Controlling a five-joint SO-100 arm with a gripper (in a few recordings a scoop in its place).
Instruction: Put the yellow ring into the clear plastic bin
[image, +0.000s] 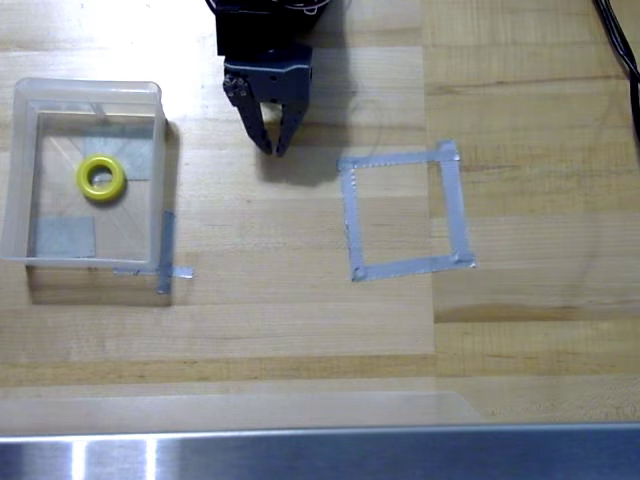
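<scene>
The yellow ring (101, 178) lies flat on the floor of the clear plastic bin (20, 170) at the left of the overhead view, beside grey tape patches seen through the bottom. My gripper (272, 147) hangs at the top centre, to the right of the bin and apart from it. Its dark fingers point down the picture and meet at their tips, with nothing between them.
A square outline of grey tape (404, 212) is stuck to the wooden table right of centre. Loose tape strips (165, 255) lie at the bin's lower right corner. A metal rail (320, 455) runs along the bottom edge. Black cables (620, 45) hang at the top right.
</scene>
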